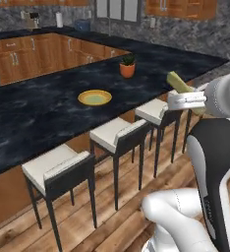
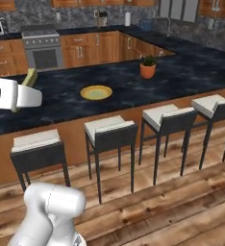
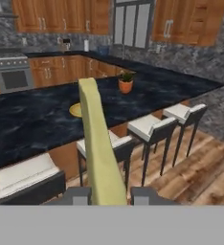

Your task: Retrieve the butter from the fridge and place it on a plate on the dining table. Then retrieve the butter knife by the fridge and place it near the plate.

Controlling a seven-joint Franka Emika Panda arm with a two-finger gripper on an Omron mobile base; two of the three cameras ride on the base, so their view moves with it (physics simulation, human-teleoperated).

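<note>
end effector [image 3: 106, 195] pinching the butter [image 3: 98, 148], a pale yellow-green matte stick, long and squared off. in the hand view it rises straight up from between the two dark finger tips [image 3: 78, 195], one pad on each side. in the left base view the butter [image 1: 180, 84] pokes up and left out of the white end effector [image 1: 186, 101], tilted. in the right base view only its yellow-green end [image 2: 29, 77] shows behind the white hand body.

table [image 1: 33, 110] has a black glossy top with white veining and a wooden base (long slab, straight near edge). plate [image 1: 95, 97] is round, shallow, yellow with a greenish centre, lying flat on the table. it sits well back from the near edge, with bare marble all around it. butter and end effector are held in the air, off the table on the stool side, well apart from the plate and not over it.

small potted plant [image 1: 127, 66] in an orange pot stands beyond the plate, apart from it. stools [image 1: 119, 135] with white cushions and thin dark frames line the near edge, tucked close under the overhang. wood plank floor [image 2: 181, 206] below, open. wooden cabinets [image 3: 42, 16] and a grey speckled wall at the back.
</note>
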